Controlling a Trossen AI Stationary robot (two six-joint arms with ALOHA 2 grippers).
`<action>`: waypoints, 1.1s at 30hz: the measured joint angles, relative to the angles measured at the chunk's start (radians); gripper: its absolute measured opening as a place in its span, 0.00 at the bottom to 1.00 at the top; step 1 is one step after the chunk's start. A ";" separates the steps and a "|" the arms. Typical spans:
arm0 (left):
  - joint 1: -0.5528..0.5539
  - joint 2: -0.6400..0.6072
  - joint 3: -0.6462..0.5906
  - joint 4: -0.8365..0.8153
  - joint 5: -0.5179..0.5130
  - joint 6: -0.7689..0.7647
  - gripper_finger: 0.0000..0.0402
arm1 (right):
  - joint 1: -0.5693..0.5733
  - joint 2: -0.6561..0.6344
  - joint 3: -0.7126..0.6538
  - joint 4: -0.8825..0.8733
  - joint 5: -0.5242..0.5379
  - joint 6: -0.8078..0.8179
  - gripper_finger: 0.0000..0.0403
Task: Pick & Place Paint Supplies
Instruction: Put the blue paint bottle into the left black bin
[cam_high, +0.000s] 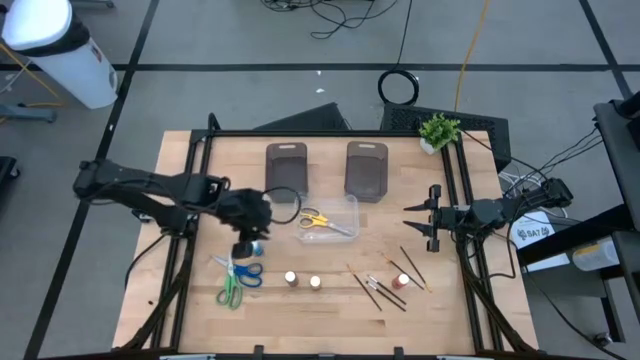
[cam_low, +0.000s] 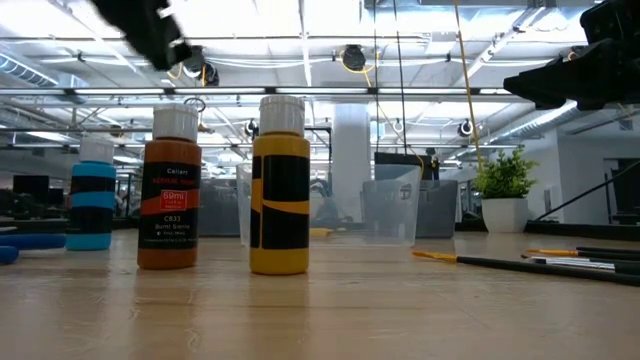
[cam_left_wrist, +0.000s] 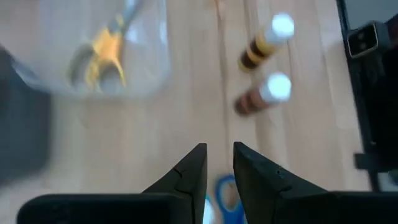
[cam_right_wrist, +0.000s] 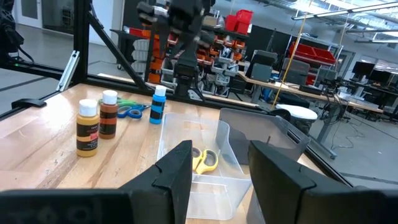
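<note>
L claw (cam_high: 252, 235) hovers above blue bottle (cam_high: 258, 246), fingers close together w/ only a narrow gap, holding nothing as far as left wrist view shows. Bottle stands upright on table (cam_high: 330, 300), just beside clear box (cam_high: 335, 212), near the blue scissors (cam_high: 240, 270).

Step in hand, my read: pick up blue bottle. To do it well: spread fingers wider first, centre over cap, come straight down, clamp on body below cap so it doesn't tip. Keep clear of blue scissors handles close by. Then lift high enough to clear box wall.

R claw (cam_high: 418, 222) waits at table's right side, fingers apart, empty.

Counts:
- Bottles: 4. Blue one, brown (cam_high: 291, 279) & yellow (cam_high: 315, 283) w/ pale caps side by side, red-capped one (cam_high: 400, 282) among brushes.
- Scissors: 3. Yellow (cam_high: 322, 221) already in box; blue & green (cam_high: 230, 290) on table, touching or overlapping.
- Brushes (cam_high: 385, 285): abt 6, scattered right of centre; exact no. hard to tell.
- Grey trays (cam_high: 286, 166): 2.
- Plant (cam_high: 438, 131): 1.
</note>
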 joint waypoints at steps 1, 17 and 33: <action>-0.007 -0.010 -0.025 0.019 -0.001 -0.037 0.22 | 0.000 0.000 0.000 0.000 0.000 0.000 0.35; 0.015 -0.002 -0.062 -0.029 -0.079 -0.289 0.22 | 0.000 0.000 0.000 0.000 0.000 0.000 0.35; -0.040 0.109 -0.062 -0.088 -0.052 -0.203 0.66 | 0.000 0.000 0.000 0.000 0.000 0.000 0.35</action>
